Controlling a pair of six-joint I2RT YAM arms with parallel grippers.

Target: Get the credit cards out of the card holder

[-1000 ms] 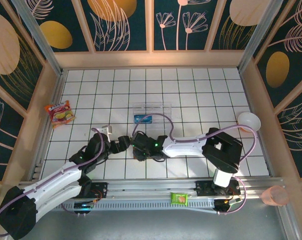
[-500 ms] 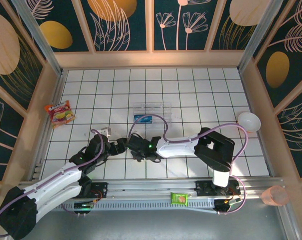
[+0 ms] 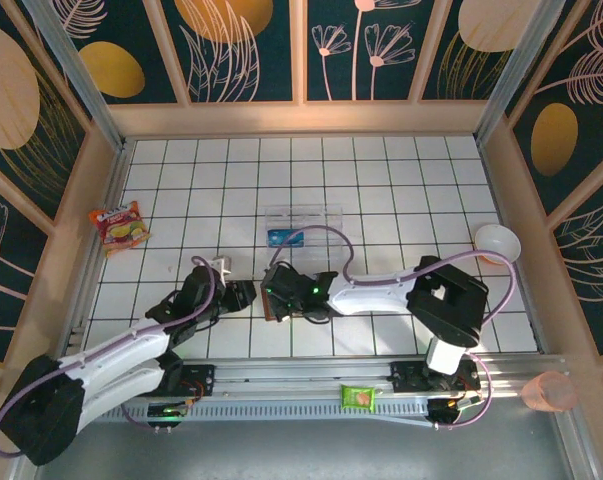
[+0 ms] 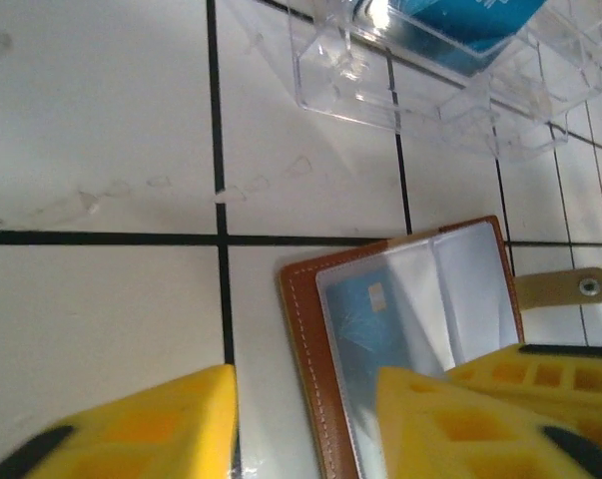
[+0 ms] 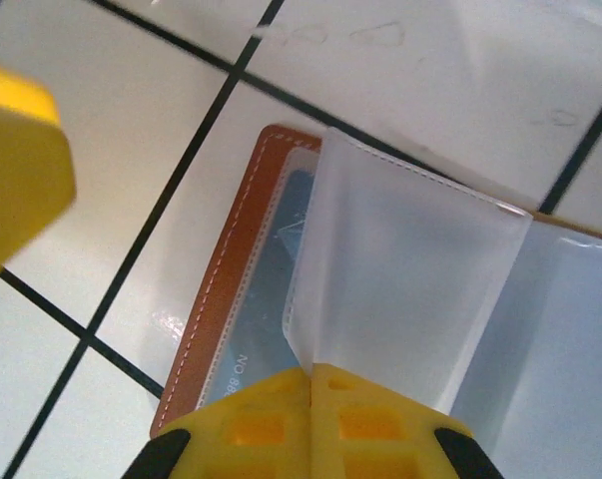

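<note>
The small brown leather card holder (image 4: 299,329) lies open on the white tiled worktop (image 4: 91,130), near the clear plastic box (image 4: 420,95) on its arm-ward side. A blue credit card (image 4: 360,319) sits in its pocket. The right hand (image 5: 310,374) pinches its clear plastic sleeve (image 5: 410,259). The left hand (image 4: 305,399) is parted, just left of the holder.

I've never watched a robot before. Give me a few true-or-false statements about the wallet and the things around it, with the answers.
1. The wallet lies open on the table. True.
2. The right claw is shut on a clear sleeve of the wallet. True.
3. The clear box is empty. False: a blue card lies in it.
4. A second card is tucked inside the wallet. True.
5. The bowl sits right beside the wallet. False: it is over at the table's right edge, well away from it.
</note>
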